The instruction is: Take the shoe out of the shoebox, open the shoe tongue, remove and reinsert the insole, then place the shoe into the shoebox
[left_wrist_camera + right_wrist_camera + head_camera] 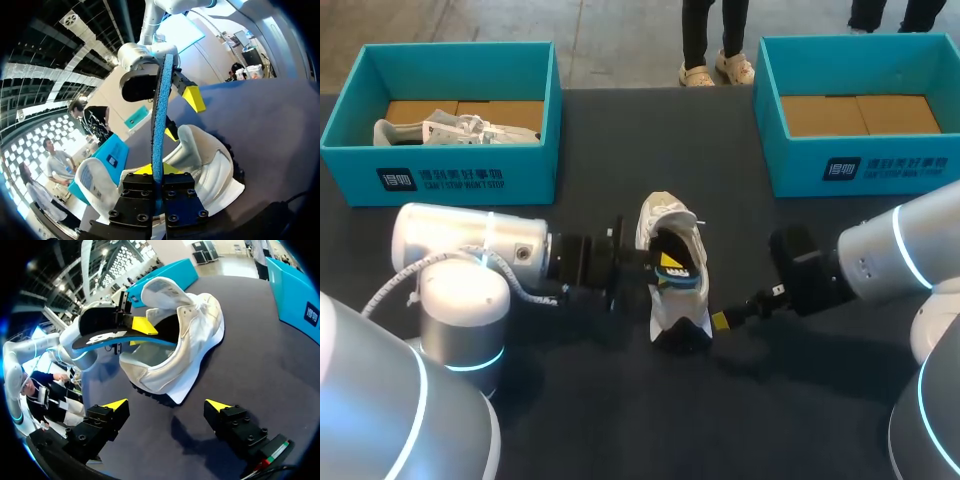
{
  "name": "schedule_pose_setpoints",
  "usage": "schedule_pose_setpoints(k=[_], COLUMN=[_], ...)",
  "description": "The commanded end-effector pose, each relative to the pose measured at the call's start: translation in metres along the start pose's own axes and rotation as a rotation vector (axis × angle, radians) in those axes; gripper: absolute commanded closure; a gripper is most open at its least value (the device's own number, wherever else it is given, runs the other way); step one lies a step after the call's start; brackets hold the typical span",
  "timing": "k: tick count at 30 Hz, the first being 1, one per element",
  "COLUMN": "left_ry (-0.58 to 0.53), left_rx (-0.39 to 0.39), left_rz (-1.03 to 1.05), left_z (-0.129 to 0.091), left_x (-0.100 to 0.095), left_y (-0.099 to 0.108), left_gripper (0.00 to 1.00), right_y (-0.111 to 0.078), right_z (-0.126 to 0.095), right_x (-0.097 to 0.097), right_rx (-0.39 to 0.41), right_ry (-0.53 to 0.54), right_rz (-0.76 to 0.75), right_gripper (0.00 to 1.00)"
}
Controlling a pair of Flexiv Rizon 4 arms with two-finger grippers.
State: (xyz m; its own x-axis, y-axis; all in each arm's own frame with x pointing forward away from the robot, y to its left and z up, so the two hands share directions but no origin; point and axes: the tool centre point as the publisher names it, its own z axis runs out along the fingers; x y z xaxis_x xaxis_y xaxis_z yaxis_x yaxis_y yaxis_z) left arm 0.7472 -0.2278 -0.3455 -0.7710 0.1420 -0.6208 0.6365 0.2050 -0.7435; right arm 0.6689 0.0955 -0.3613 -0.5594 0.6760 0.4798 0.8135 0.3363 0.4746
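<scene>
Shoe (670,300): white, on the dark table (800,400), between the two arms, outside both shoeboxes.
Insole (107,337): blue-edged, one end in the shoe opening.
Left gripper (159,172): clamped on the insole.
Right gripper (167,406): fingers apart, near the heel, holding nothing.

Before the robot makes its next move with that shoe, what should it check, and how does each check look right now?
1. Left gripper shut on the insole: ok.
2. Insole seated flat inside the shoe: not ok, most of it sticks out of the opening.
3. Tongue pulled back, opening wide: ok.
4. Right gripper steadying the shoe: not ok, it is open and short of the heel.
5. Right shoebox has room for the shoe: ok.
</scene>
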Motion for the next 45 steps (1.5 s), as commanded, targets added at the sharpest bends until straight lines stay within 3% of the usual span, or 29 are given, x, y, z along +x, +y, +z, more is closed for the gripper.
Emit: schedule_pose_setpoints(k=[1,5,7,10,18,26,28,29,30,45], left_ry=[0.003,0.0,-0.006,-0.014,-0.027,-0.01,-0.007,-0.005,-0.002,0.027], left_rx=[-0.016,-0.015,-0.005,0.009,0.039,0.043,0.043,0.043,0.042,0.011], left_rz=[-0.002,-0.006,-0.011,-0.008,0.006,0.013,0.013,0.012,0.011,0.006], left_z=[0.007,0.004,0.003,0.001,-0.006,-0.012,-0.012,-0.011,-0.011,0.004], left_x=[-0.001,-0.001,-0.001,-0.003,-0.009,-0.002,-0.001,-0.001,0.0,0.005], left_y=[0.005,0.003,-0.001,-0.007,-0.02,-0.025,-0.026,-0.026,-0.026,-0.016], left_gripper=[1.0,1.0,0.66,0.65,0.71,0.77,0.85,0.98,1.0,1.0], right_y=[-0.001,0.0,0.001,0.002,0.004,0.004,0.003,0.003,0.003,-0.004], right_z=[0.001,0.002,0.002,0.002,0.004,0.005,0.005,0.005,0.005,0.003], right_x=[0.001,0.0,0.0,0.001,0.003,0.007,0.007,0.007,0.007,0.005], right_rx=[-0.003,-0.003,-0.002,-0.002,0.0,0.0,-0.001,-0.001,-0.002,-0.008], right_ry=[-0.003,-0.003,-0.004,-0.004,-0.005,-0.003,-0.003,-0.003,-0.003,0.002], right_rz=[0.0,-0.002,-0.003,-0.003,-0.006,-0.009,-0.009,-0.009,-0.01,-0.012], right_gripper=[0.0,0.0,0.0,0.0,0.0,0.0,0.0,0.0,0.0,0.0])
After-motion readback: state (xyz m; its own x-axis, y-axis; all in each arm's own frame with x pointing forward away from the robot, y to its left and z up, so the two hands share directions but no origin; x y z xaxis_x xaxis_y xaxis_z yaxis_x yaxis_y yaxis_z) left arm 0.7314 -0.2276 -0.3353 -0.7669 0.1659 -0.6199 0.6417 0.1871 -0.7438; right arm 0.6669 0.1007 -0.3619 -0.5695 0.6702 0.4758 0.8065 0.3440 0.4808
